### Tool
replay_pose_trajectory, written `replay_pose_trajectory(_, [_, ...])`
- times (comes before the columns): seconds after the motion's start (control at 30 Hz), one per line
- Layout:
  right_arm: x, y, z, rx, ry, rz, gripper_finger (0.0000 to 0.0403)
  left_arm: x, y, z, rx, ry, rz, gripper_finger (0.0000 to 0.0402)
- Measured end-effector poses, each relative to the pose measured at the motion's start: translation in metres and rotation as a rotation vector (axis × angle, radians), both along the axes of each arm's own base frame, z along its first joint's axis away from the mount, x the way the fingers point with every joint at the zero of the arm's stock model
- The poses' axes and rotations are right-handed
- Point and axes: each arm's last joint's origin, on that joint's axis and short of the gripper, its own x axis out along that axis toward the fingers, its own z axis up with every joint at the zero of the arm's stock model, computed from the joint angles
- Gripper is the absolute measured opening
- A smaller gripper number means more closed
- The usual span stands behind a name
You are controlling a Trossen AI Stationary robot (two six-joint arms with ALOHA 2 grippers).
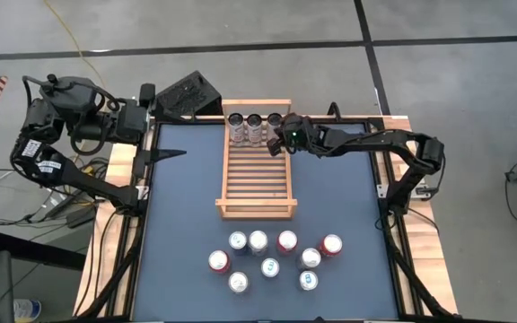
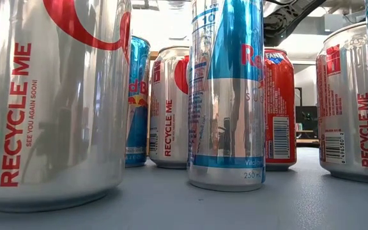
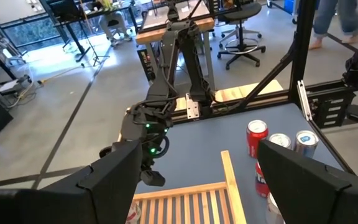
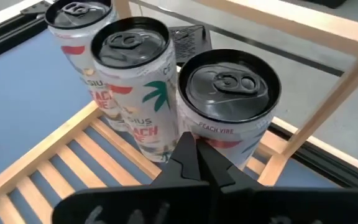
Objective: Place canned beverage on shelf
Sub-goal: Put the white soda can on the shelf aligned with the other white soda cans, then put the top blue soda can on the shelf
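The shelf (image 1: 256, 161) lies flat – long axis from its can row (image 1: 253, 126) toward the loose cans. Right gripper (image 1: 281, 144) beside that row, jaws closed, empty; left gripper (image 1: 176, 154) jaws apart, empty.

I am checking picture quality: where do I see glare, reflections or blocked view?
Low view: the nearest can fills the left side, mirror-like with reflections, hiding the table behind. Right wrist view: soft highlights on the can lids; the shut right end effector covers the bottom. Left wrist view: bright window light far off.
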Motion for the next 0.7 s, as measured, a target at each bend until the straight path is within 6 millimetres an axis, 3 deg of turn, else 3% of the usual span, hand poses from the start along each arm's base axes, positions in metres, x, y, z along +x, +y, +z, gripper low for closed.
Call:
replay_pose_trajectory(0.2, [0.000, 0.003, 0.001, -0.004, 0.002, 0.011, 0.0000, 0.000, 0.000, -0.002, 0.002, 0.024, -0.001, 0.0306])
replay_pose_trajectory(0.4, [-0.002, 0.016, 0.020, -0.027, -0.047, 0.041, 0.0000, 0.007, 0.000, -0.006, 0.012, 0.055, -0.002, 0.0306])
replay_pose_trajectory(0.53, [-0.011, 0.026, 0.041, -0.054, -0.077, 0.069, 0.0000, 0.011, 0.000, -0.010, 0.017, 0.102, -0.028, 0.0306])
replay_pose_trajectory(0.7, [-0.042, 0.058, 0.080, -0.072, -0.063, 0.176, 0.0000, 0.024, -0.008, -0.030, 0.003, 0.196, -0.163, 0.0306])
